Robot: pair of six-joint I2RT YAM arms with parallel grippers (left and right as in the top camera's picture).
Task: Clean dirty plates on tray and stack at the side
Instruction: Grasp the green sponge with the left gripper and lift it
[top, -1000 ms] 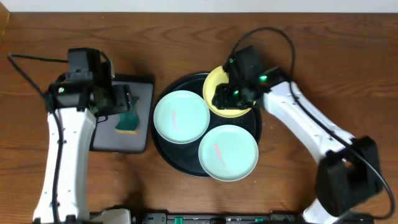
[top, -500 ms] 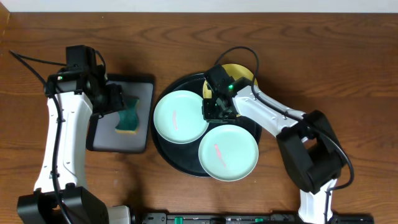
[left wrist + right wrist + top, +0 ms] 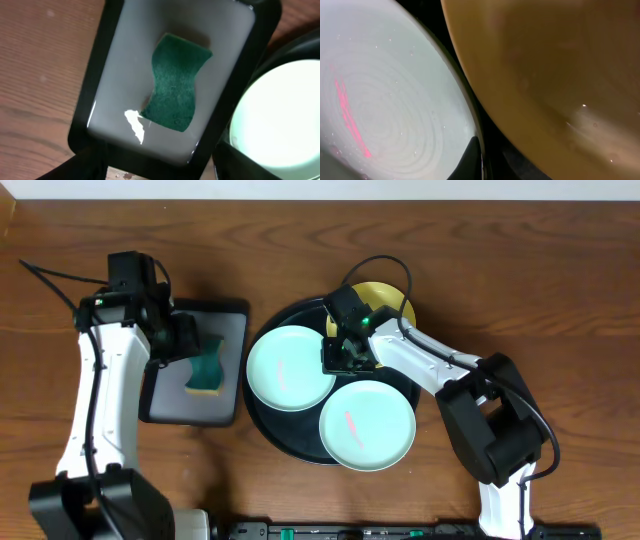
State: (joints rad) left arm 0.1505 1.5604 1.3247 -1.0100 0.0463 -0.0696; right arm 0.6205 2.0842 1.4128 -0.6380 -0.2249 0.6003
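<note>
**Plates crowd the round tray**

Overhead: at 9 o'clock on the wooden desk (image 3: 520, 270), a green sponge (image 3: 207, 372) lies in a rectangular black tray (image 3: 165, 395), beside the left end effector (image 3: 185, 340). The right end effector (image 3: 340, 356) is over the round black tray (image 3: 262, 420), with the yellow plate (image 3: 390, 295) at its 1 o'clock, the left mint plate (image 3: 290, 368) at 8 and the near mint plate (image 3: 367, 425) at 5.
Left wrist: wavy, coarse sponge on glossy grey.
Right wrist: a smooth, pink-streaked mint plate beside the yellow plate.
The left end effector is open and empty; the right grip can't be judged.

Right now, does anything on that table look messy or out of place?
Yes. The left green plate and the near green plate each carry a red streak. The yellow plate sticks out past the tray's far rim instead of lying inside it.
</note>
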